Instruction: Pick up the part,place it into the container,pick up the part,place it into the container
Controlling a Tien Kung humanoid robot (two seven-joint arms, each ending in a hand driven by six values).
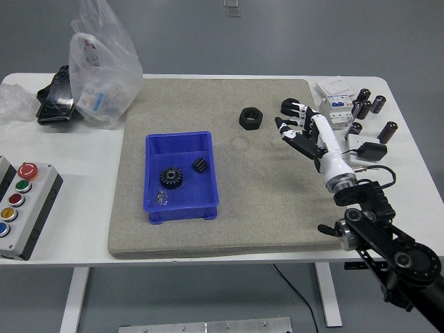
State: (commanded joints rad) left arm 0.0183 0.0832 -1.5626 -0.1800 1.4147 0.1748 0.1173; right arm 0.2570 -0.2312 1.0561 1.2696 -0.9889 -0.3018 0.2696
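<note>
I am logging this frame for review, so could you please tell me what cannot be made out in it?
- Head view: the far nut is partly covered by the right hand, so contact with it cannot be judged.
- The small pale item in the blue bin beside the gear is too small to identify.
- The bag's contents are blurred by the plastic.
- The left arm is out of frame.
</note>
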